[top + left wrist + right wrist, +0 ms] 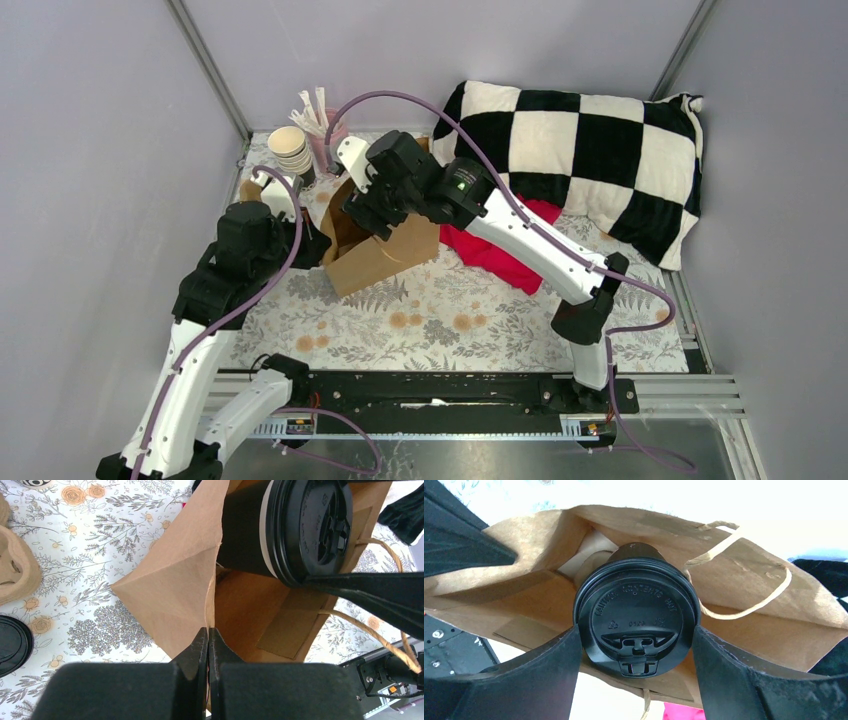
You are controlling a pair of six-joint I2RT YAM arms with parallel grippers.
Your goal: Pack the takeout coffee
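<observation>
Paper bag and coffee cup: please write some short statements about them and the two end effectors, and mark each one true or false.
1. The right end effector grips the takeout coffee on two sides. True.
2. The left end effector is open and touches nothing. False: it is shut on an edge of the brown paper bag.
3. The takeout coffee is uncovered. False: a black lid closes it.
4. The takeout coffee is at the bag's open mouth. True.
5. The stack of lidless cups lies inside the bag. False: it stands on the table, outside the bag.
</observation>
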